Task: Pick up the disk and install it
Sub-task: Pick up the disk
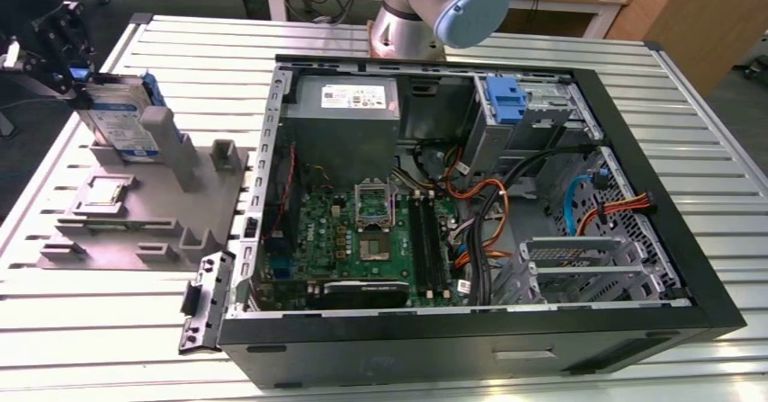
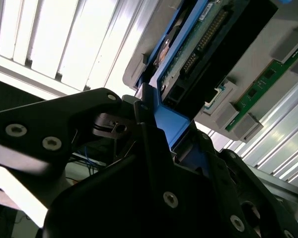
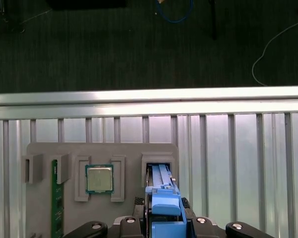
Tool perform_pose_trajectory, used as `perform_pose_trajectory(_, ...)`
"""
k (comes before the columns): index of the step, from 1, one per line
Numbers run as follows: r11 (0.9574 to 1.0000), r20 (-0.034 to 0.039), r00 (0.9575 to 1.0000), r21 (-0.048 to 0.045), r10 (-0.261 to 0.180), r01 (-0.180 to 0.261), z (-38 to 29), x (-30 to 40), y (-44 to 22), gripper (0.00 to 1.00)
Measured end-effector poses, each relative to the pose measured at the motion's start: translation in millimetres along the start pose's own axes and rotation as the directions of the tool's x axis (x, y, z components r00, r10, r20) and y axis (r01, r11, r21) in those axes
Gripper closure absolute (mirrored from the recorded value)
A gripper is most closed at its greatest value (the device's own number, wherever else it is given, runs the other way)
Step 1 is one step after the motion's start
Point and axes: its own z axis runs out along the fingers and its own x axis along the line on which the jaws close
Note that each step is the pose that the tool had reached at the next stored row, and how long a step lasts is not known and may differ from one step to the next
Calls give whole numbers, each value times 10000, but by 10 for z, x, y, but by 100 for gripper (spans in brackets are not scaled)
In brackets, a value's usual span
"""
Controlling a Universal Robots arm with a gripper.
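Exterior view: my gripper (image 1: 84, 94) clenched on the disk (image 1: 124, 123); it stands on edge in the grey fixture (image 1: 114, 231) by the table (image 1: 216, 51) edge on the exterior view's left, long axis near-vertical.

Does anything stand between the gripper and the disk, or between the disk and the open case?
Nothing visible does. The gripper is right at the top edge of the disk, which stands upright in the grey holder. Between the holder and the case there is just a strip of table.
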Motion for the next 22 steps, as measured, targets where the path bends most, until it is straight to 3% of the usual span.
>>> perform_pose_trajectory(10, 10000, 0, 10000, 0, 71, -71, -1, 0, 0, 63)
perform_pose_trajectory(22, 10000, -1, 10000, -1, 72, -72, -49, 0, 0, 63)
